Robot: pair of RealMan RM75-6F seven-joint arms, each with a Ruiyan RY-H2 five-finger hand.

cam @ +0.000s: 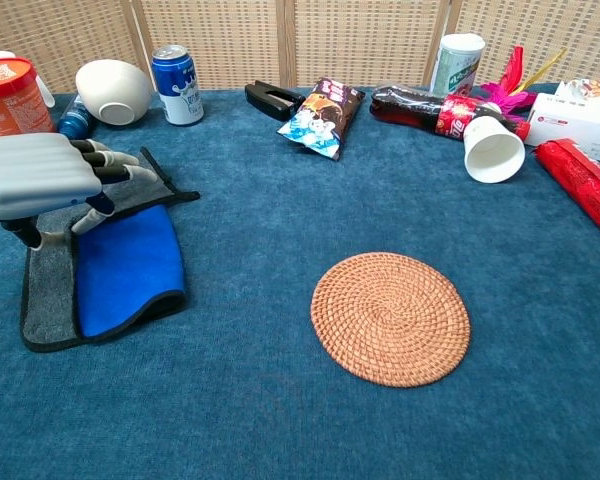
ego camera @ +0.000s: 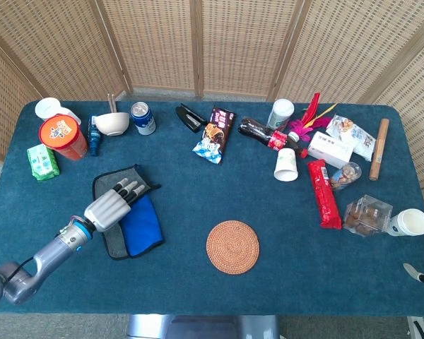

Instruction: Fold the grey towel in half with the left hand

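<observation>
The left hand (cam: 50,178) is held palm down over the grey towel (cam: 50,285), its fingers (cam: 115,160) stretched forward and slightly spread, gripping nothing; from the chest view the fingertips reach toward the far black-trimmed edge of the towel, and whether they actually touch the cloth cannot be told. The thumb points downward beside the towel's blue side (cam: 128,265), close to where grey and blue meet. The towel lies flat on the left side of the table (cam: 280,400), directly under and around the hand, with a strip of grey showing along its left and near edges. The towel's blue other side lies folded over its right portion, its near edge curving up a little. In the head view the left hand (ego camera: 113,206) sits across the middle of the towel, with the silver forearm running down to the lower left corner. Only a dark tip of the right hand (ego camera: 420,275) shows at the lower right edge of the head view, so its fingers cannot be read. Further out, a round woven coaster (cam: 390,318) lies near the table's centre, well apart from the towel. Along the far edge stand a blue can (cam: 177,84), a white bowl (cam: 113,92) and an orange tub (cam: 10,95).
</observation>
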